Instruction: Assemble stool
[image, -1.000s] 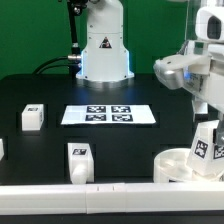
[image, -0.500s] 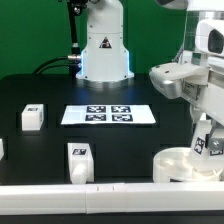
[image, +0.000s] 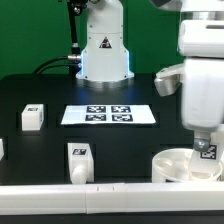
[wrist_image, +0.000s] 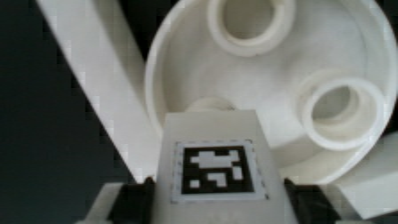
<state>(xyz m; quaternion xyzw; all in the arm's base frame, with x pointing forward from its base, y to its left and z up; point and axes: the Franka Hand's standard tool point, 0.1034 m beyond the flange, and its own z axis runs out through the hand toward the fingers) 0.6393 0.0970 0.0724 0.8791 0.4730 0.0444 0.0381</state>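
Gripper (image: 203, 138) (wrist_image: 210, 206): the jaws are pinched on the white blocky plastic leg (image: 208, 152) (wrist_image: 214, 140). The wrist view shows a dark finger on each side of the block. The black-and-white square tag on the leg faces the wrist camera.

Held leg: hangs roughly upright below the wrist, with a slight lean in the exterior view. Its far end is down at the face of the white round plastic disc seat (image: 176, 163) (wrist_image: 187, 60). Whether the peg is in a socket cannot be told, because the block hides the joint.

Seat: lies flat on the black table (image: 140, 140) at the front of the exterior view's right. Two round recessed sockets (wrist_image: 249, 22) (wrist_image: 338, 105) are open, both beyond the leg.

Loose parts: a second tagged leg (image: 80, 160) stands near the front, well apart from the seat. A third tagged leg (image: 32, 117) stands towards the exterior view's left. A sliver of another white piece (image: 1, 148) shows at that edge.

The marker board (image: 108, 115) lies flat mid-table, in front of the arm's white base (image: 103, 50). A white rail (image: 100, 192) runs along the table's front edge.
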